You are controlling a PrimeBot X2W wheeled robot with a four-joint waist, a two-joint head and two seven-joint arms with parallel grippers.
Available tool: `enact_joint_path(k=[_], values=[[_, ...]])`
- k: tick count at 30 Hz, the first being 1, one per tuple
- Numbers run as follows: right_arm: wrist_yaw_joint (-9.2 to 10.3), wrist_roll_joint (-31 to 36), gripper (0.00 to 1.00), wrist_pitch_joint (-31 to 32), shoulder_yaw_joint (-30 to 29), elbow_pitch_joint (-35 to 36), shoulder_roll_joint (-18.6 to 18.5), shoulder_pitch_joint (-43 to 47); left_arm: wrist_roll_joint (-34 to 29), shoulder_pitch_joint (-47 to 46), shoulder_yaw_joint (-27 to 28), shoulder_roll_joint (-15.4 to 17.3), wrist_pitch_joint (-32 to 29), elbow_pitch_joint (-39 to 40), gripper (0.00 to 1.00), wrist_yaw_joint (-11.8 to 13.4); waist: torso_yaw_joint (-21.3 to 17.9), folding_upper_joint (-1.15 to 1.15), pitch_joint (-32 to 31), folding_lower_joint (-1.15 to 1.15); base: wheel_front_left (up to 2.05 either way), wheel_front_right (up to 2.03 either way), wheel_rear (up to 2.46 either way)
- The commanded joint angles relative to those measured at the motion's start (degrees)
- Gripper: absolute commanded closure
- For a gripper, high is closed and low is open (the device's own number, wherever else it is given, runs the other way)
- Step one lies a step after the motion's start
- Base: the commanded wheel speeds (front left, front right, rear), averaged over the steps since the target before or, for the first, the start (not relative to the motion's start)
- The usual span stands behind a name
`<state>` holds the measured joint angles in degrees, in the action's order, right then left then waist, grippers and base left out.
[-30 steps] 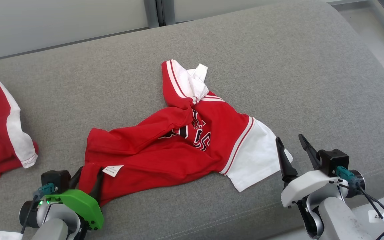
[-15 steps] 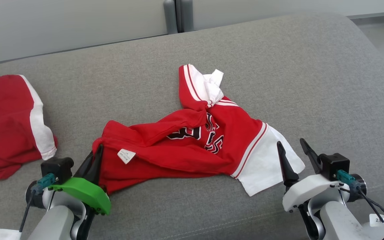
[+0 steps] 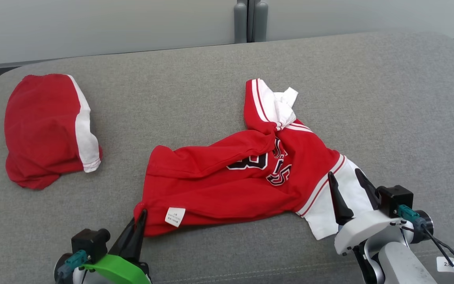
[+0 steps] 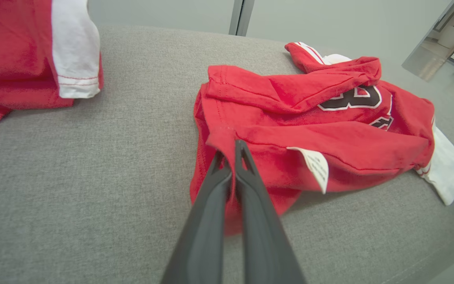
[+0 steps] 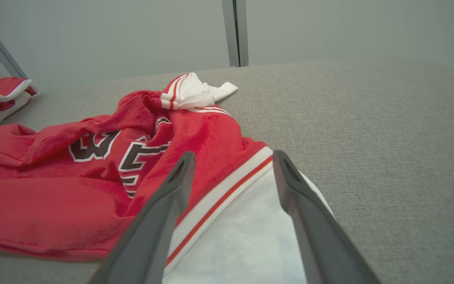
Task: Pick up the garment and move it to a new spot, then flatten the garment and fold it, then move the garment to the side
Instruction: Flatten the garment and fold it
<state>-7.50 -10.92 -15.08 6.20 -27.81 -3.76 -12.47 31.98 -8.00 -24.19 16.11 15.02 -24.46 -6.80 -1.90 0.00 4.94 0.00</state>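
The garment (image 3: 227, 185) is a red jersey with white sleeves and dark numbers, lying crumpled on the grey cushion (image 3: 388, 98). My left gripper (image 3: 143, 213) is shut on the jersey's near left hem corner, beside a white label (image 3: 175, 216). In the left wrist view the left gripper (image 4: 230, 145) pinches that red garment (image 4: 298, 134) with its fingers pressed together. My right gripper (image 3: 343, 172) stands open over the white sleeve (image 3: 325, 213) at the jersey's right end. In the right wrist view the right gripper (image 5: 235, 154) has the sleeve (image 5: 246, 236) of the garment (image 5: 53, 189) between its spread fingers, not pinched.
A second red and white cloth (image 3: 45, 126) lies at the cushion's far left, also seen as the red cloth (image 4: 22, 51) in the left wrist view. A pale wall with a grey post (image 3: 246, 19) rises behind. The cushion's front edge runs just before both grippers.
My left gripper has shut on the jersey's hem corner and drawn it toward the front edge. The head camera has turned, shifting the whole picture right. The right gripper stays open.
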Motion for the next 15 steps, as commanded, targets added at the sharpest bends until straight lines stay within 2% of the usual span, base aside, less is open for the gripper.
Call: enact_joint_path(k=[1, 3, 4, 5, 6, 7, 15], values=[[0.02, -0.19, 0.0, -0.23, 0.0, -0.23, 0.03, 0.51, 0.5, 1.38, -0.36, -0.24, 0.1, 0.27, 1.0, -0.09, 0.94, 0.0, -0.29, 0.0, 0.0, 0.0, 0.0], [0.02, -0.14, 0.0, -0.23, -0.03, -0.3, 0.02, 0.57, 0.62, 2.06, -0.76, -0.65, 0.09, 0.43, 1.0, 0.08, 1.25, 0.0, -0.38, 0.0, 0.0, 0.0, 0.0], [0.02, -0.12, 0.0, -0.23, -0.04, -0.35, -0.01, 0.57, 0.72, 2.43, -0.86, -0.68, 0.09, 0.26, 0.91, 0.07, 1.37, 0.0, -0.4, 0.0, 0.0, 0.0, 0.0], [0.02, -0.12, 0.0, -0.23, -0.03, -0.4, -0.04, 0.54, 0.72, 2.66, -0.97, -0.68, 0.08, 0.03, 0.73, 0.03, 1.45, 0.0, -0.41, 0.0, 0.0, 0.0, 0.0], [0.02, -0.12, 0.0, -0.23, -0.01, -0.41, -0.08, 0.52, 0.51, 2.79, -1.14, -0.6, 0.09, -0.27, 0.47, 0.05, 1.52, 0.0, -0.43, 0.0, 0.0, 0.0, 0.0], [0.02, -0.09, 0.0, -0.23, 0.0, -0.43, -0.1, 0.52, 0.73, 3.05, -1.19, -0.75, -0.09, -0.77, 0.0, 0.13, 1.57, 0.0, -0.42, 0.0, 0.0, 0.0, 0.0], [0.02, -0.39, 0.0, -0.23, -0.18, -0.44, -0.51, 0.28, 1.81, 3.67, -1.32, -0.94, -0.82, -2.58, 0.0, 0.24, 1.49, 0.0, -0.16, 0.0, 0.0, 0.0, 0.0]])
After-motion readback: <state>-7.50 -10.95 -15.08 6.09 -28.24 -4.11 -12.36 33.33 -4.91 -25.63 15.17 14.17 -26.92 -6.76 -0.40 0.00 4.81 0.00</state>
